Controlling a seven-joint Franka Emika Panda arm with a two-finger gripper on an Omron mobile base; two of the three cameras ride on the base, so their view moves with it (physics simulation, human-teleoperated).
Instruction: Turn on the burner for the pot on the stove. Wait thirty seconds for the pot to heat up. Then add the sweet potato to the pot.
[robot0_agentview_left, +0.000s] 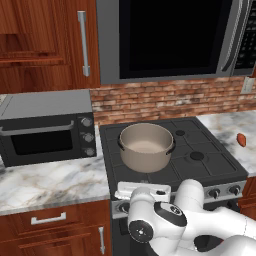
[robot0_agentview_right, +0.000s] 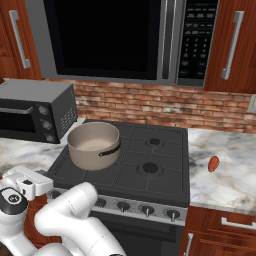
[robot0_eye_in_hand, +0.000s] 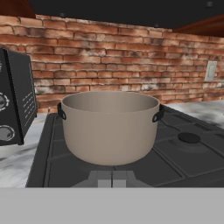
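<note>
**Pot waiting, potato not yet in**

The gripper (robot0_eye_in_hand: 112, 178) sits clenched on nothing, low at the stove's (robot0_agentview_left: 220, 167) front edge by the knobs. Straight ahead of it stands one pot (robot0_agentview_left: 146, 146) on its burner (robot0_agentview_right: 70, 162), showing a pale, bare inside. I see no flame, so whether the burner is lit I cannot tell. One sweet potato (robot0_agentview_right: 214, 163) lies on the counter (robot0_agentview_right: 225, 175) well off to the gripper's right, apart from the pot. Adding it looks entirely undone. Two bare burner caps (robot0_agentview_right: 150, 167) lie between.
</note>
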